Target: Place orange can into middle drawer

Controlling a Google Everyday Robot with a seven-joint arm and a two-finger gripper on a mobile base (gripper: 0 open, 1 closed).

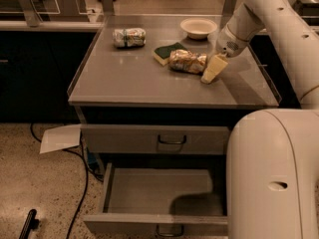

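The orange can (pixel 187 61) lies on its side on the grey cabinet top (pixel 134 83), touching a green-and-yellow sponge (pixel 165 52) on its left. My gripper (pixel 210 69) is at the can's right end, low over the cabinet top, with my white arm reaching in from the upper right. The middle drawer (pixel 159 190) is pulled out below, with a bare grey floor and a dark handle (pixel 169 230) on its front. My white base (pixel 274 178) covers its right part.
A whitish can with green markings (pixel 129 37) lies at the back left of the top. A white bowl (pixel 198 28) stands at the back. The upper drawer front (pixel 154 139) is shut. A paper sheet (pixel 60 137) and a dark cable (pixel 79 183) lie on the speckled floor.
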